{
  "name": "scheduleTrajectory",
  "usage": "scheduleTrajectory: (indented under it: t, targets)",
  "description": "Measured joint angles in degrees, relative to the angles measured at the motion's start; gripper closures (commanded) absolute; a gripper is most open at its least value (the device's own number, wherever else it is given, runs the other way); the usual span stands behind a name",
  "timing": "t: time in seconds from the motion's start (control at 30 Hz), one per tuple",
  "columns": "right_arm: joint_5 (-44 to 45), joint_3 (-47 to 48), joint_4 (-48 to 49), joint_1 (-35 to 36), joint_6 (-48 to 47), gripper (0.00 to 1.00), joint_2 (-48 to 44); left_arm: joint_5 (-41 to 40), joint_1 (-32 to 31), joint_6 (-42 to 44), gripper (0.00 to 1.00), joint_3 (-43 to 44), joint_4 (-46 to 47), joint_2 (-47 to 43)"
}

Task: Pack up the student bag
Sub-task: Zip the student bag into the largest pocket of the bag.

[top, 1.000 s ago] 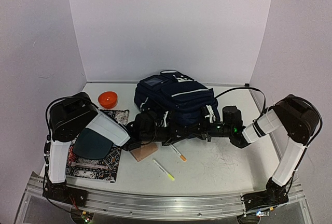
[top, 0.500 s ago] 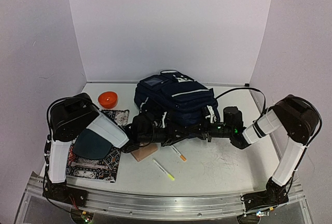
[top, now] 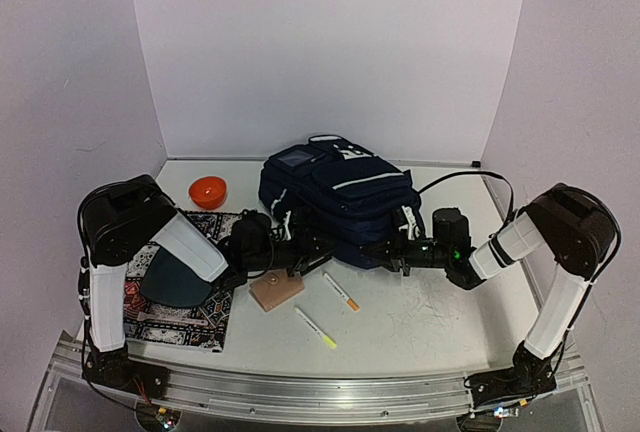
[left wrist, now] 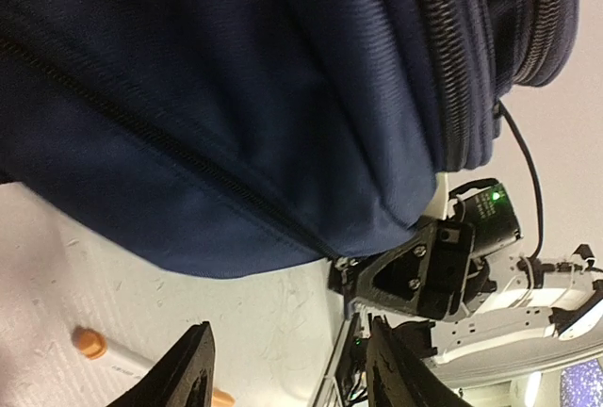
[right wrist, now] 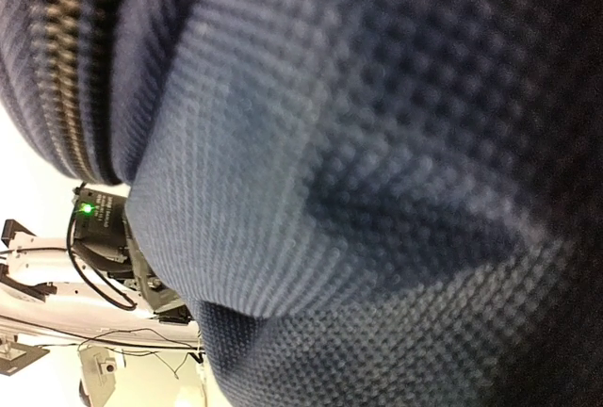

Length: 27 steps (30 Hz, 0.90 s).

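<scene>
Left gripper stood spread and empty with the student bag just ahead, the right gripper opposite pinching its near edge; opening seemed underway, next needing a zipper grasp.

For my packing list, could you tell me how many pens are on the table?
2: an orange-tipped pen beside the bag, a yellow-tipped pen nearer the front edge. Others may be hidden.

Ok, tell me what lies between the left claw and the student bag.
Only bare table, in the left wrist view; the open left claw is clear of the student bag.
</scene>
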Motion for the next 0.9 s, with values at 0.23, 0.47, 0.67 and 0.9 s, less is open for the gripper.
scheduleTrajectory:
  t: [0.23,0.47,0.67,0.9]
  targets:
    - [0.6,0.0,-0.8,0.0,-0.9,1.00,-0.3,-0.6,-0.1,-5.6,0.35,6.9,0.9,3.2]
    - [1.4,0.0,-2.0,0.0,-0.9,1.00,-0.7,-0.5,-0.1,-10.3,0.36,10.7,1.9,9.1]
    - [3.2,0.0,-5.8,0.0,-1.0,1.00,-3.1,-0.3,-0.2,-11.6,0.64,12.4,2.3,10.4]
    - [6.4,0.2,-10.9,0.1,-2.2,1.00,-6.4,0.1,-0.3,-12.6,1.00,14.7,4.0,11.7]
